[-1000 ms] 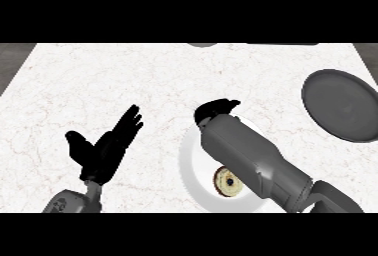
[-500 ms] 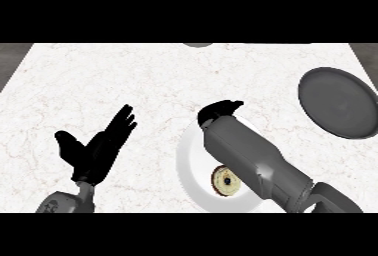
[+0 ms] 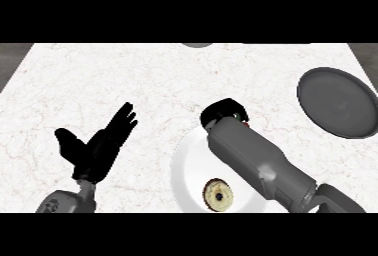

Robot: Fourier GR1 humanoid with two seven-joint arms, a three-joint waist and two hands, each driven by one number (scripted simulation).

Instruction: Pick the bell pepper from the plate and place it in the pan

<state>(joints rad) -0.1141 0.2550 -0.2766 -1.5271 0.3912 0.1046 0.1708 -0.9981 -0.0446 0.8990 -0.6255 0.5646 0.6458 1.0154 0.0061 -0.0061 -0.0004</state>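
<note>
The right hand (image 3: 224, 111) curls over the bell pepper (image 3: 244, 120) at the white plate's (image 3: 189, 165) far rim; only a red sliver shows, its orientation unreadable. The dark pan (image 3: 339, 102) lies right of the plate. The left hand (image 3: 100, 145) rests open, left of the plate.

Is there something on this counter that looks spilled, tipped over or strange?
Nothing stands out. The white plate lies flat with a round sliced item on it, and the dark pan sits apart at the right. The right hand is curled at the plate's far edge over something red; the left hand rests open.
</note>
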